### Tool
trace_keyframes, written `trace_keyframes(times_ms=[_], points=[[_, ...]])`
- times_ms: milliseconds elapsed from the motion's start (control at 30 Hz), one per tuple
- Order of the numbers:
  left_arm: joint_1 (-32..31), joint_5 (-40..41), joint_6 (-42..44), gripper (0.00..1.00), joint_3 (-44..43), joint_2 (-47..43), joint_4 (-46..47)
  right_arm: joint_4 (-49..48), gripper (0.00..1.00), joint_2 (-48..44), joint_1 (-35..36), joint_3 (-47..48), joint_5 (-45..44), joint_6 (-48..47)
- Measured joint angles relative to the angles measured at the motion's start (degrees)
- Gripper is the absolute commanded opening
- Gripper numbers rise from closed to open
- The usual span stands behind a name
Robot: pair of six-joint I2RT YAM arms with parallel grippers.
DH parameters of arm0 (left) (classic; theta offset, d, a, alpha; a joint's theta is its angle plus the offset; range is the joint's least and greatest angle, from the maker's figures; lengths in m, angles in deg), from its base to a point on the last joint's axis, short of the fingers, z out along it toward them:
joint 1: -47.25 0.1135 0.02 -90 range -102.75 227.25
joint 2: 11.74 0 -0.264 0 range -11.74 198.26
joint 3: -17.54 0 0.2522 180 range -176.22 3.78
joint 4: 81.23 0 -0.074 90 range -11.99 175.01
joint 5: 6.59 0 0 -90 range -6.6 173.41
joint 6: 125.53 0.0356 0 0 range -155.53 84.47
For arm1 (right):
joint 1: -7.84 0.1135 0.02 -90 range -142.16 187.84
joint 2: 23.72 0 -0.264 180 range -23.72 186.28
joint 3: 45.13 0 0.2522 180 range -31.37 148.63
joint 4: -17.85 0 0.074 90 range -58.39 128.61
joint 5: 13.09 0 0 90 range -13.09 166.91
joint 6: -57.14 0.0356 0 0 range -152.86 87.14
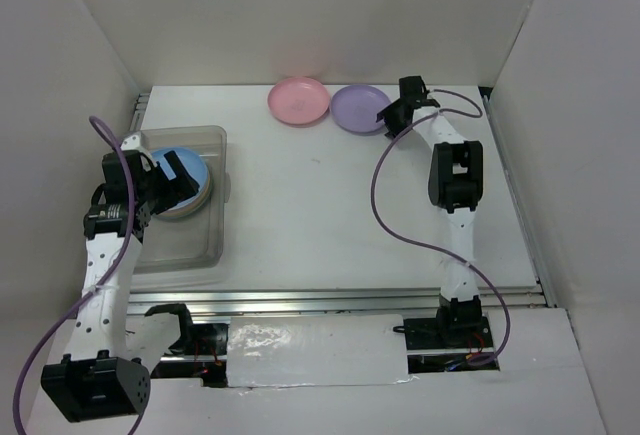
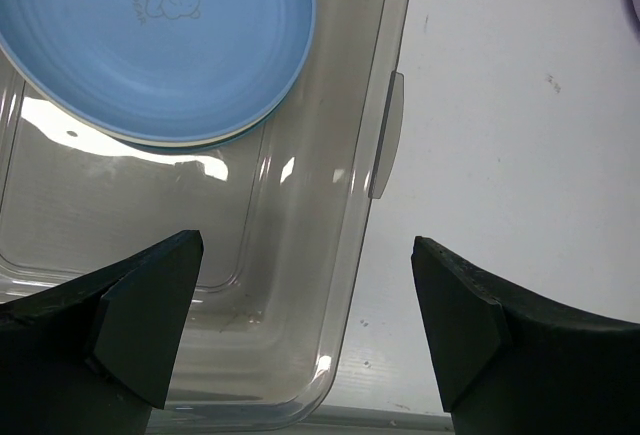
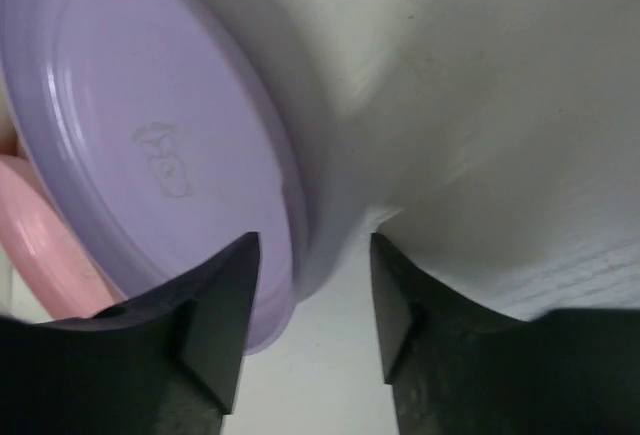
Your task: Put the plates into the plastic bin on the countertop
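The clear plastic bin [image 1: 205, 240] stands at the left of the white countertop [image 1: 330, 215] and holds a stack of plates with a blue plate [image 1: 195, 177] on top; the blue plate also shows in the left wrist view [image 2: 160, 35]. My left gripper [image 2: 305, 330] is open and empty above the bin. A pink plate [image 1: 298, 100] and a purple plate [image 1: 358, 107] lie at the back. My right gripper [image 3: 312, 300] is open, its jaws astride the purple plate's rim [image 3: 290, 205]. The other plates are hidden.
White walls close in the back and both sides. A metal rail [image 1: 340, 300] runs along the front edge. The right arm's purple cable [image 1: 395, 225] loops over the countertop's middle right.
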Motion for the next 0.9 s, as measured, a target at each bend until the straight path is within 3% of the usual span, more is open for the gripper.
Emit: trace_keyframes(times_ms=[200,233,267,367,500,633,767,900], points=[[0.0,-0.7,0.7,0.99,0.0,-0.1,0.1,4.3,0.27,2.1,-0.7,3.9,0.4,-0.1],[0.0,-0.8,0.7,0.99,0.0,-0.1,0.1,4.6,0.04,2.1,-0.8,3.9,0.5,-0.1],[0.0,-0.9,0.7,0.99,0.0,-0.2,0.1,4.8,0.00,2.1,-0.9,3.8,0.5,-0.4],[0.0,-0.9,0.7,0.99,0.0,-0.4,0.1,2.8,0.00,1.2,-1.2,1.3,0.7,0.0],[0.0,-1.7,0.7,0.99,0.0,-0.4,0.2,-4.6,0.00,-10.0,-1.9,-18.1,0.2,1.1],[0.0,-7.7,0.7,0.99,0.9,-0.3,2.7,-3.9,0.00,-26.9,-1.4,-38.8,-5.9,-1.2],[-2.8,-16.0,-1.2,0.99,0.5,2.5,6.2,-5.0,0.00,-39.4,6.4,-46.6,-12.2,-6.0],[-11.8,-19.0,-3.8,0.99,-3.7,10.4,9.0,-5.6,0.00,-52.7,19.2,-54.9,-14.4,-8.8]])
